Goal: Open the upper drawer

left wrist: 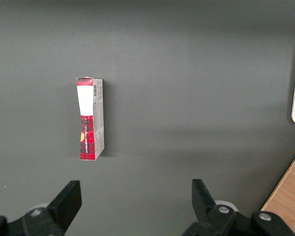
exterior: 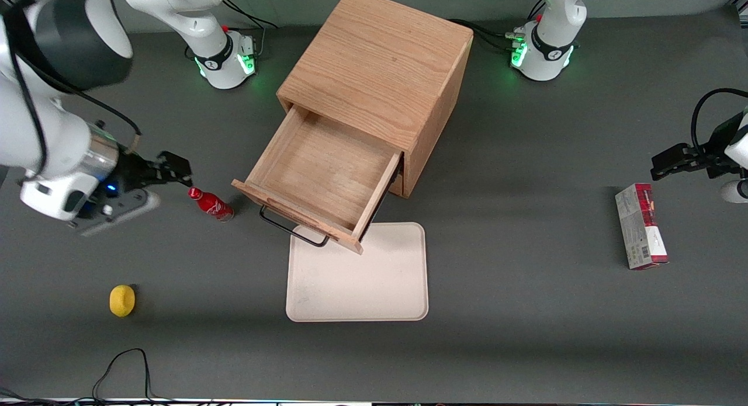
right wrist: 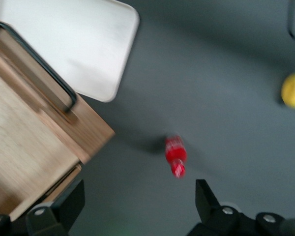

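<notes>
The cabinet (exterior: 380,73) is light oak with plain grain and a matt finish. The upper drawer (exterior: 318,175) is the same bare wood inside, its floor faintly scuffed, and its handle (exterior: 290,229) looks like thin black wire. The surface (exterior: 526,312) is dark grey and matt. The tray (exterior: 357,277) is cream, smooth, slightly dull plastic. The bottle (exterior: 211,204) is glossy red. The lemon (exterior: 122,300) has a matt yellow skin. The box (exterior: 640,225) is printed card. The end effector (exterior: 166,169) is black, its fingers apart, high above the table, on a white glossy arm
</notes>
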Controlling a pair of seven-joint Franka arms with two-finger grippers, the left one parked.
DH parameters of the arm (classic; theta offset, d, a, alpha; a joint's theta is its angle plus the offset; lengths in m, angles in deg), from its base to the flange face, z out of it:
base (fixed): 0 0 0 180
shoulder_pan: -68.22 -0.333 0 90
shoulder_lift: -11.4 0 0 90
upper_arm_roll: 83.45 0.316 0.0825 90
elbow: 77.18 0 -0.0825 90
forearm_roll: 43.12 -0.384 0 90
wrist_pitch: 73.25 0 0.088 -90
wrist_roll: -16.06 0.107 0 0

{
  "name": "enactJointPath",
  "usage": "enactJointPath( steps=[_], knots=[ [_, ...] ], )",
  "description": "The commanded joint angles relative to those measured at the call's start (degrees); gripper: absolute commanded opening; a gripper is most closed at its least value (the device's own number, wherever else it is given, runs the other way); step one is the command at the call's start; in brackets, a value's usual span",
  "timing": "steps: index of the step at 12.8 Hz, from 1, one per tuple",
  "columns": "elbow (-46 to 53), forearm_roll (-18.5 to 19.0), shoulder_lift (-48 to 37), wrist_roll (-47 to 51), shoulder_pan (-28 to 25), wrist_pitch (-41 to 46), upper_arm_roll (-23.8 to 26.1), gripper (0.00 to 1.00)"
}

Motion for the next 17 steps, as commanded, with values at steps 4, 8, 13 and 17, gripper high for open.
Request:
enactJointPath(
  steps=[4,8,13,17],
  knots=[
    [-32.01,-1.3,-25.46,13.46,-0.28,-9.18,-5.73,1.0],
    [-25.55,-0.77,-23.57,14.94,0.24,-5.49,-10.74,1.0],
    [-22.72,-0.68,-20.83,18.47,-0.02,-4.61,-12.06,1.0],
    [-22.54,-0.68,-19.78,14.43,-0.02,-6.63,-11.97,1.0]
  ],
)
